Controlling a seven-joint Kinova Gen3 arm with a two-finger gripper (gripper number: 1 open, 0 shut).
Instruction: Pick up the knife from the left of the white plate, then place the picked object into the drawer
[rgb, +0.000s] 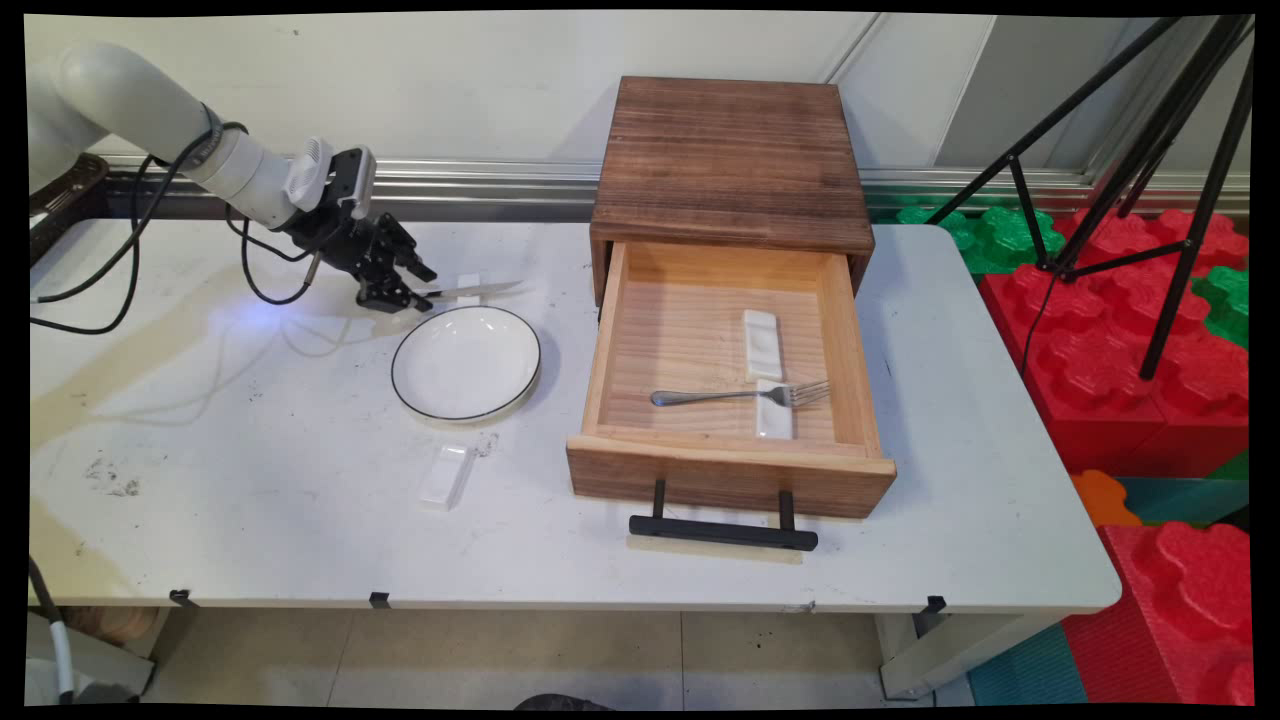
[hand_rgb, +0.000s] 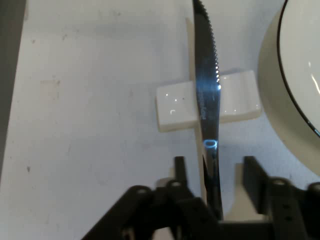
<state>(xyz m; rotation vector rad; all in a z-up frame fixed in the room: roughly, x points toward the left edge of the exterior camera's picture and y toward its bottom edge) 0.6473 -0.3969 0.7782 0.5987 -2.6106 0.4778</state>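
A serrated table knife (rgb: 478, 291) (hand_rgb: 206, 90) lies across a small white cutlery rest (rgb: 468, 282) (hand_rgb: 175, 107) at the back left of the table. My gripper (rgb: 405, 297) (hand_rgb: 215, 165) is low at the knife's handle end. It stands open, one finger on each side of the handle, with a small gap showing on both sides. A white plate with a dark rim (rgb: 466, 362) (hand_rgb: 295, 85) sits just in front of the knife.
An open wooden drawer (rgb: 730, 470) of a brown box (rgb: 730, 160) holds a fork (rgb: 740, 396) and two white rests (rgb: 762, 343). Another white rest (rgb: 446, 476) lies in front of the plate. A black tripod (rgb: 1150, 150) and red blocks (rgb: 1150, 380) stand to the right.
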